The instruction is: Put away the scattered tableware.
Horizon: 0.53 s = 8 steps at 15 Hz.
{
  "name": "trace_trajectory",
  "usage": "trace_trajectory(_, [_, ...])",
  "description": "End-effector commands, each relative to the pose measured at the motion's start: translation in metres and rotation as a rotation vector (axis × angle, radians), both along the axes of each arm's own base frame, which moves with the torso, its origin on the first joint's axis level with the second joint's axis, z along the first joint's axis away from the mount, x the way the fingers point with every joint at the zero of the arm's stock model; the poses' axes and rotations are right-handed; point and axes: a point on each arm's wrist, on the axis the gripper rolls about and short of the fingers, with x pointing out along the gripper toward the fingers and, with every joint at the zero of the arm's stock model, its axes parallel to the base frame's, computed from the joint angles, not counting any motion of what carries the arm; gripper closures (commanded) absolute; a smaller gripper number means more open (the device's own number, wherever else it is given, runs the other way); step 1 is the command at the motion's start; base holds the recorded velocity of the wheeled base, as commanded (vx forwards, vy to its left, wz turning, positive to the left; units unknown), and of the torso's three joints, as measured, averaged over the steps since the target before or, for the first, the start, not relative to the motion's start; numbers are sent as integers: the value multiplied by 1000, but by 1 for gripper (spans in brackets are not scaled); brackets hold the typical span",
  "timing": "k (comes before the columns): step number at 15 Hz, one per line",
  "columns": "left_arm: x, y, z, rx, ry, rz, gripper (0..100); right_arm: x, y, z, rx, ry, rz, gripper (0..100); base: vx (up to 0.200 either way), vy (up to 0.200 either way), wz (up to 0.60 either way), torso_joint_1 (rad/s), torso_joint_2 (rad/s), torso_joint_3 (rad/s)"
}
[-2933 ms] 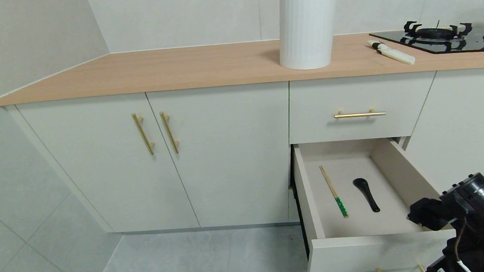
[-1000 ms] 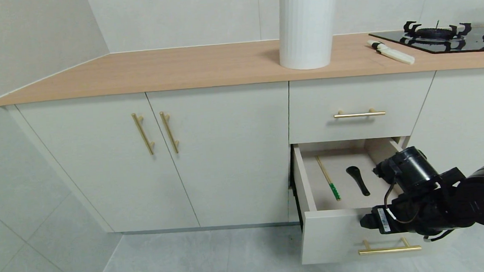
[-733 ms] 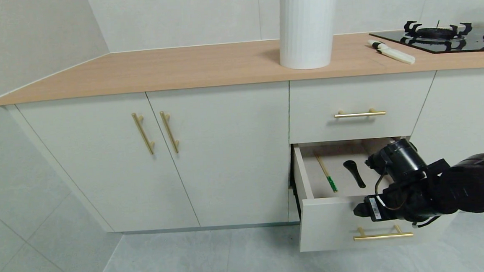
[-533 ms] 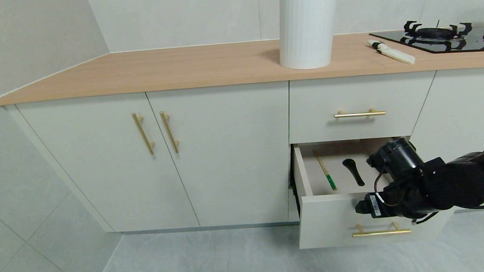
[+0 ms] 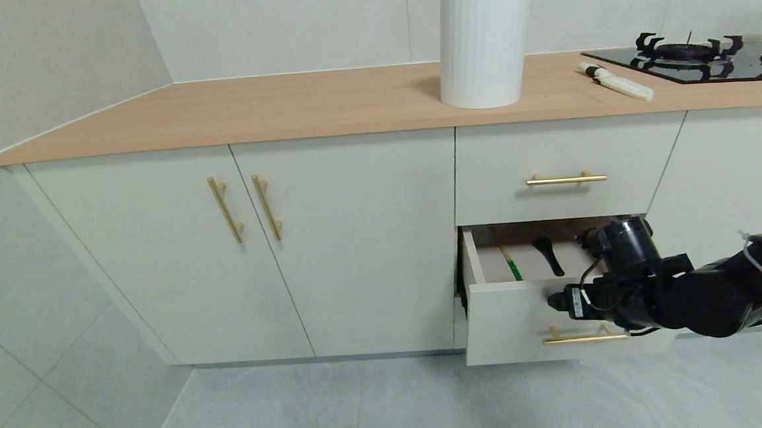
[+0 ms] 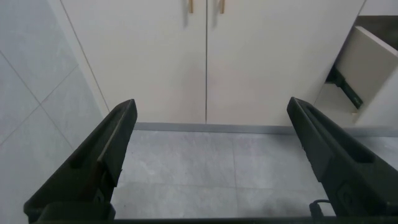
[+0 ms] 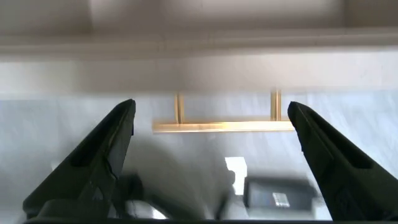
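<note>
— where do we see the tableware?
— the chopsticks (image 5: 511, 267) and the black spoon (image 5: 548, 257) lie side by side in the lower drawer (image 5: 513, 318), which stands partly open. our right pincer (image 7: 211, 115) is at the drawer's front, just above its gold handle (image 5: 584, 338), with the tableware behind that front panel.
— and the room around us?
— a wooden tabletop (image 5: 282, 107) carries a white ribbed canister (image 5: 484, 39) and a white knife (image 5: 616, 82) beside the stove (image 5: 696, 62). below it are pale cupboard doors (image 5: 257, 248) and a grey tiled floor (image 5: 300, 411).
— the pincers?
— the right one is spread wide, gripping nothing; we cannot tell if it touches the panel. our left pincer (image 6: 211, 106) is also wide and empty, over the floor near the cupboard doors.
</note>
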Motion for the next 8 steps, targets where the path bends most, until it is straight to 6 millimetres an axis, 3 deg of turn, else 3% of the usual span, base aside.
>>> trace_trajectory(1, [0, 0, 0, 0, 0, 0, 0, 7, -6, -22, -13, 12, -31, 0, 0, 0, 0, 0, 0, 0])
trace_trajectory(8, [0, 0, 0, 0, 0, 0, 0, 42, -17, -54, 45, -265, -110, 0, 0, 0, 0, 0, 0, 0])
